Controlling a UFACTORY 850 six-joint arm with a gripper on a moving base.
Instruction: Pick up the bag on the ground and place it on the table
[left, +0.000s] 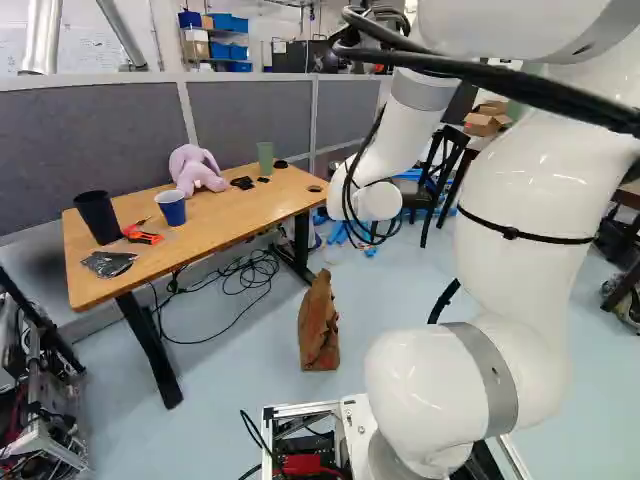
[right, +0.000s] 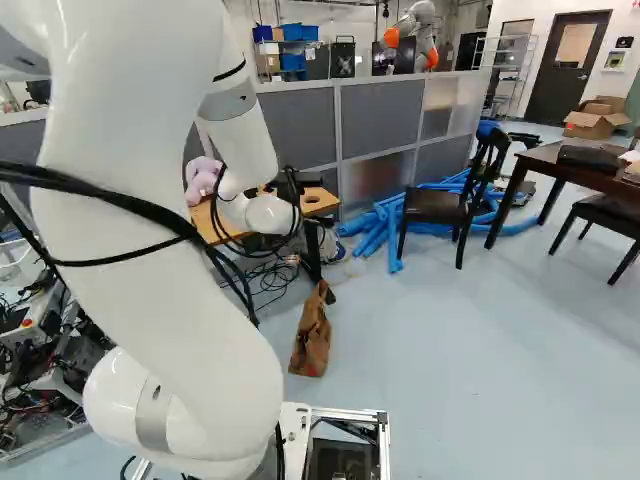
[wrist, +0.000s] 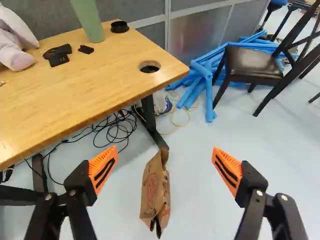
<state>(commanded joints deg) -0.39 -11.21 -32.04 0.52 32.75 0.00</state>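
A crumpled brown paper bag (left: 318, 325) stands on the floor by the near side of the wooden table (left: 235, 218), close to its right-hand leg. The same bag (right: 312, 335) shows in the right base view, right of the arm. In the wrist view my gripper (wrist: 165, 160) is wide open, its orange pads (wrist: 103, 169) far apart with nothing held. The bag (wrist: 156, 192) appears in the gap between the fingers, lower down on the floor and untouched. In the base views the white wrist and cables mask the gripper too much to make it out.
On the table are a pink plush toy (left: 194, 170), black bin (left: 98, 217), blue cup (left: 171, 207) and green cup (left: 265, 160). Loose cables (wrist: 117, 127) lie beneath. Blue tubes (right: 385, 225) and a black chair (right: 440, 205) stand beyond. Another robot (right: 413, 32) is behind the partition.
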